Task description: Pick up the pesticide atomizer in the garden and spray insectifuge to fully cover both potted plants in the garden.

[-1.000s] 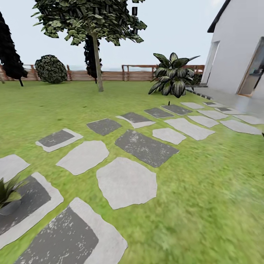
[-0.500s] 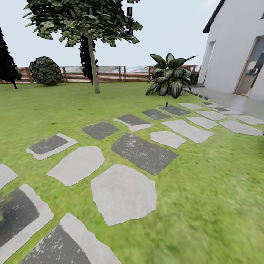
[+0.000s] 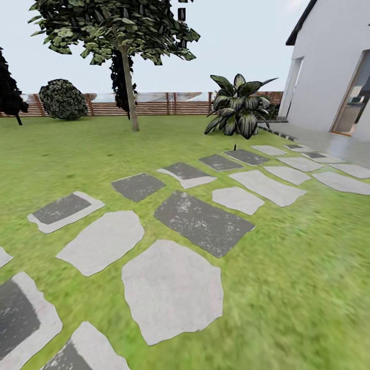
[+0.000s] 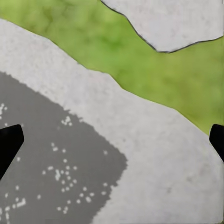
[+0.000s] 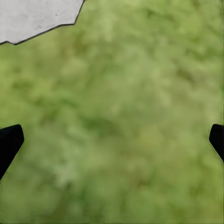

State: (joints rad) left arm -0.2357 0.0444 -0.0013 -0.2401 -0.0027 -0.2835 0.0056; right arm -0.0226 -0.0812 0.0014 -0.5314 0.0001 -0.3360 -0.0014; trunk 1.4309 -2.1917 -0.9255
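The garden lawn (image 3: 308, 267) spreads ahead of me, crossed by grey stepping stones (image 3: 172, 290) and closed at the back by a brown slatted fence (image 3: 154, 105). The pesticide atomizer and the potted plants are out of view. My left gripper (image 4: 112, 144) is open above a pale stone with a dark patch (image 4: 56, 158), its dark fingertips (image 4: 9, 144) far apart with nothing between them. My right gripper (image 5: 112, 144) is open too, over bare grass (image 5: 121, 116).
A thin-trunked tree (image 3: 128, 87) and a round bush (image 3: 62, 99) stand near the fence. A big striped-leaf plant (image 3: 239, 108) grows by the white house (image 3: 334, 67) at the right. A small dark upright thing (image 3: 235, 147) near it is too small to identify.
The whole head view has shifted, so the camera has moved. The low potted plant seen at the lower left a second ago has slid out of the picture.
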